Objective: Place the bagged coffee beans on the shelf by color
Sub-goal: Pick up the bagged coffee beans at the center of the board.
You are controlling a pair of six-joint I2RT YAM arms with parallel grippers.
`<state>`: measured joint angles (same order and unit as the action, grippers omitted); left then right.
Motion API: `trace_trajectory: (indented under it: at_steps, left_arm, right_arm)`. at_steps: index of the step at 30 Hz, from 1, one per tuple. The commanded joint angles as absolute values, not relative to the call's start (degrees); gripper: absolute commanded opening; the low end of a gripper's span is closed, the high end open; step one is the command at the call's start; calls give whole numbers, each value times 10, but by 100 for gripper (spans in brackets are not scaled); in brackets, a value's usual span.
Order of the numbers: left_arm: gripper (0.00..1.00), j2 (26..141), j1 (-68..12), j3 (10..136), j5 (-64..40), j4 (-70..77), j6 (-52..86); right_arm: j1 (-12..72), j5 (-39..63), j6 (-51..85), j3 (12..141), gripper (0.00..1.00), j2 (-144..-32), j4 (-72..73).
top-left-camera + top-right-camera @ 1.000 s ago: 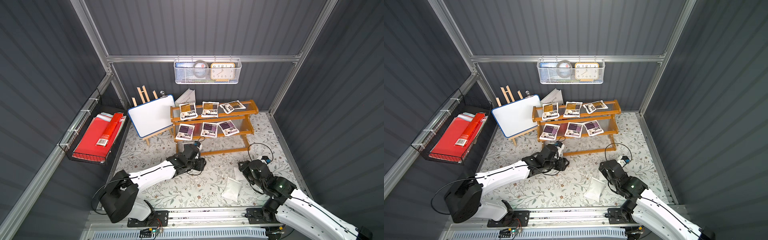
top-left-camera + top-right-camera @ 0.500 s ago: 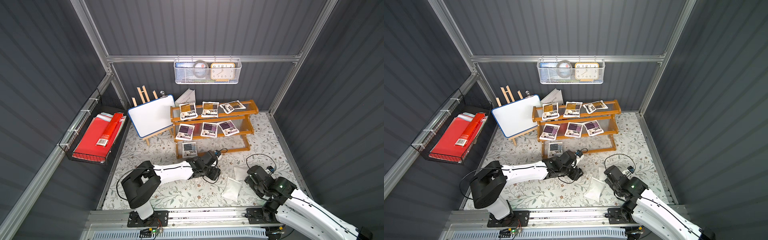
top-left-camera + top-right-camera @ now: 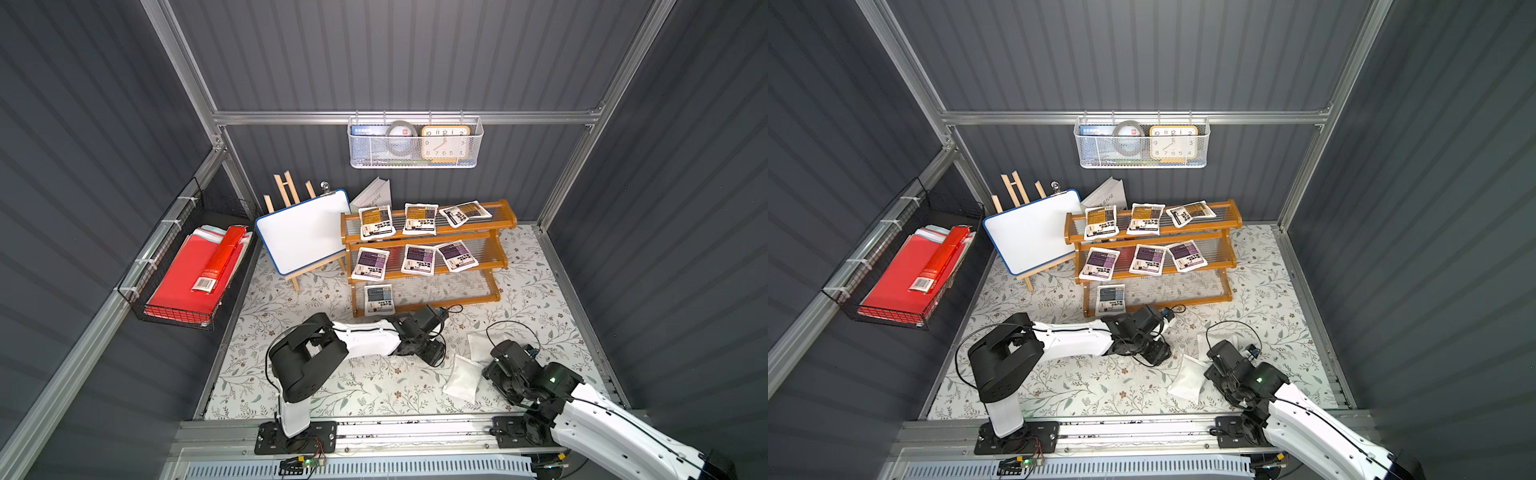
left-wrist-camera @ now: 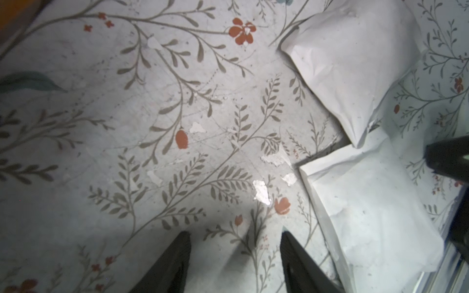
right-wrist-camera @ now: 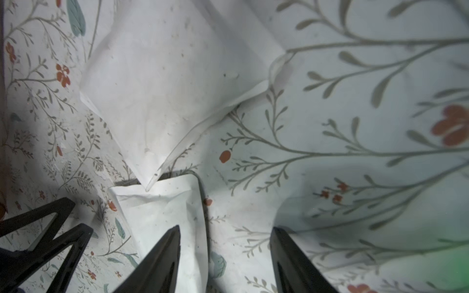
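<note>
walls [image 3: 415, 54]: dark grey ribbed panels | floor [image 3: 365, 390]: floral-print sheet | frame [image 3: 291, 117]: seemingly aluminium

A grey-blue pouch [image 3: 379, 299] now lies on the bottom tier of the shelf [image 3: 494, 296], free of the left hand [image 4: 235, 233], which has swung across to the white pouches [image 3: 460, 377]. The right hand [image 5: 225, 228] has drawn back slightly.

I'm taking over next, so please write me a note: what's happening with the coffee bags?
Left gripper: open, empty, above the floral mat.
Right gripper: open, empty, beside two white pouches.
Done: shelf holds three orange-brown pouches on top, three purple pouches in the middle, one grey-blue pouch at the bottom.
Left: both white pouches, plain side up on the mat, colours hidden.
</note>
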<state>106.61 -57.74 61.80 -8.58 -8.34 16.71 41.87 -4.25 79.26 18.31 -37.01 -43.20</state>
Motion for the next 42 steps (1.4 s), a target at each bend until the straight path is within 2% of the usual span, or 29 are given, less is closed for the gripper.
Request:
trace_trajectory:
  at_steps: [1, 9, 11, 15, 18, 25, 27, 32, 36, 39, 42]
  left_arm:
    - [61, 1079, -584, 638, -106, -117, 143]
    - [61, 1100, -587, 670, -142, -142, 126]
    - [60, 1107, -587, 673, -160, -146, 124]
    - [60, 1107, -587, 668, -175, -148, 125]
    - [60, 1095, -587, 657, -172, -140, 134]
    - [61, 985, -559, 620, -15, -115, 220]
    - [63, 929, -533, 600, -12, -93, 240]
    - [76, 839, -443, 558, -214, -47, 265]
    - [78, 826, -397, 554, -351, -68, 247]
    - [78, 807, -358, 516, -458, -21, 280]
    - [78, 783, -337, 476, -514, 40, 320]
  right_arm:
    - [417, 10, 783, 169, 60, -378, -375]
    - [417, 96, 753, 157, 52, -451, -240]
    - [417, 97, 736, 170, 43, -470, -230]
    - [418, 87, 712, 192, 16, -483, -222]
    - [418, 69, 708, 199, 1, -476, -221]
    - [417, 8, 646, 267, 0, -491, -279]
    - [417, -15, 600, 315, 0, -518, -311]
    - [426, -51, 462, 434, 0, -594, -371]
    - [431, -38, 408, 456, 0, -571, -316]
    - [431, -7, 410, 433, 0, -526, -235]
    - [431, 35, 428, 400, 0, -495, -151]
